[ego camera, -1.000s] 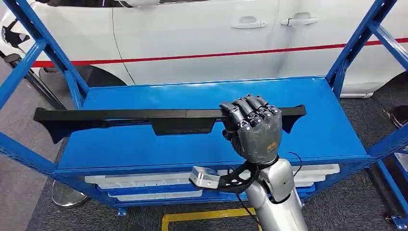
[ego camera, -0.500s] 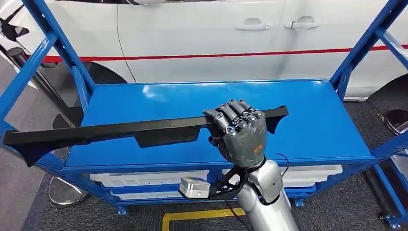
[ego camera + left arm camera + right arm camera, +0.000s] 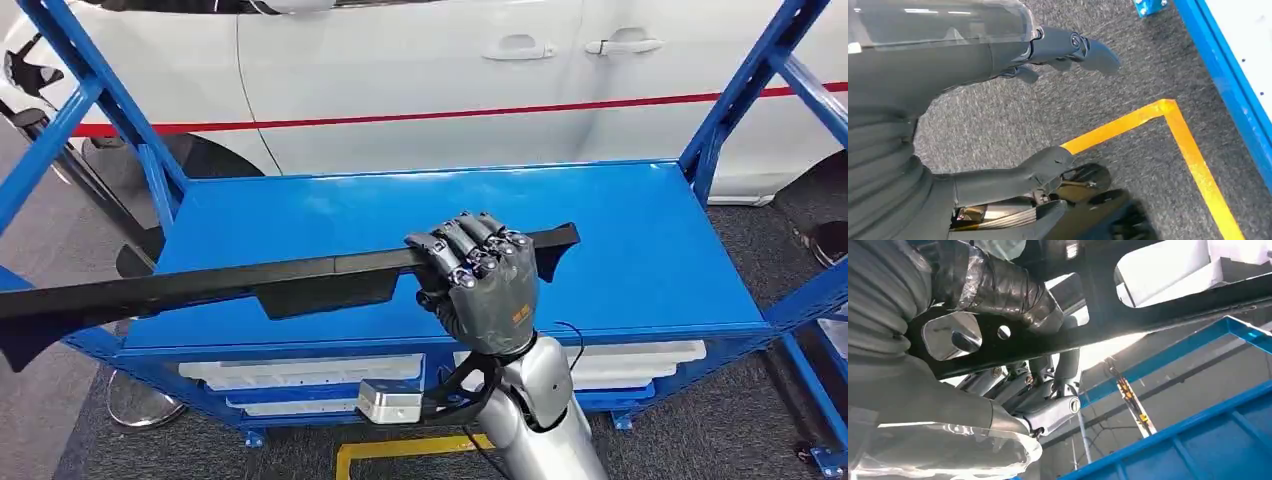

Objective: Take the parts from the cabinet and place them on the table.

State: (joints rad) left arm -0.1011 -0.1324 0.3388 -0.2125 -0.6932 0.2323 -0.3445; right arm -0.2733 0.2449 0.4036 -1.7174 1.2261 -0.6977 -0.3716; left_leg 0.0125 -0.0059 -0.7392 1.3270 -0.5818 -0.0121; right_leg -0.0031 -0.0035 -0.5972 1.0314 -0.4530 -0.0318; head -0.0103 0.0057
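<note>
Head view: the robot's right hand (image 3: 480, 285), near centre frame, has its fingers wrapped over a long black part (image 3: 300, 280) and grips it close to its 3 o'clock end. The part runs roughly level, w/ a slight tilt, out past the 9 o'clock edge of the frame, above the top shelf (image 3: 640, 250) of a blue cabinet (image 3: 740, 110). A white car (image 3: 420, 70) w/ a red stripe stands behind at 12 o'clock. Left wrist view: the left hand (image 3: 1013, 115) hangs over grey carpet (image 3: 1128, 85) w/ yellow tape (image 3: 1178, 135), fingers apart, holding nothing.
</note>
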